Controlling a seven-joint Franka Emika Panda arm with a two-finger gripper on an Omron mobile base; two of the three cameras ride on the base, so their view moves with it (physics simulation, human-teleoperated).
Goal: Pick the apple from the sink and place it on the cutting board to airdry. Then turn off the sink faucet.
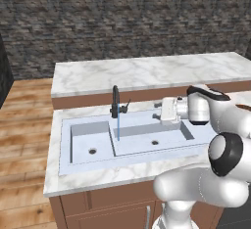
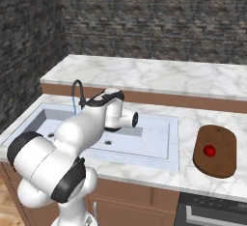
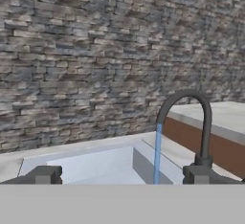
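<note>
**Apple on the board, water running**

The brick wall (image 1: pixel 122 17) is the biggest thing, and it stands at the far side of the room. In front of it lies the white marble counter (image 2: pixel 144 75), with a lower part near the robot. The sink (image 1: pixel 127 142) is set into that lower part. It has a small bowl on the left and a wide bowl on the right, each with a dark drain.

The cutting board (image 2: pixel 219 160) lies flat on the counter, just to the right of the sink. The apple (image 2: pixel 209 150) sits on the board, close to its left side.

The sink faucet (image 1: pixel 115 103) stands at the far edge of the sink, between the two bowls. A thin blue stream of water (image 1: pixel 118 125) falls from it into the wide bowl.

The gripper (image 3: pixel 119 176) hangs over the wide bowl and points left at the faucet. Its two fingers (image 3: pixel 45 175) stand wide apart and hold nothing. In the hand view the faucet is close, just above the right finger, and the water falls between the two fingers. The apple is well apart from the gripper, far off to the right.
</note>
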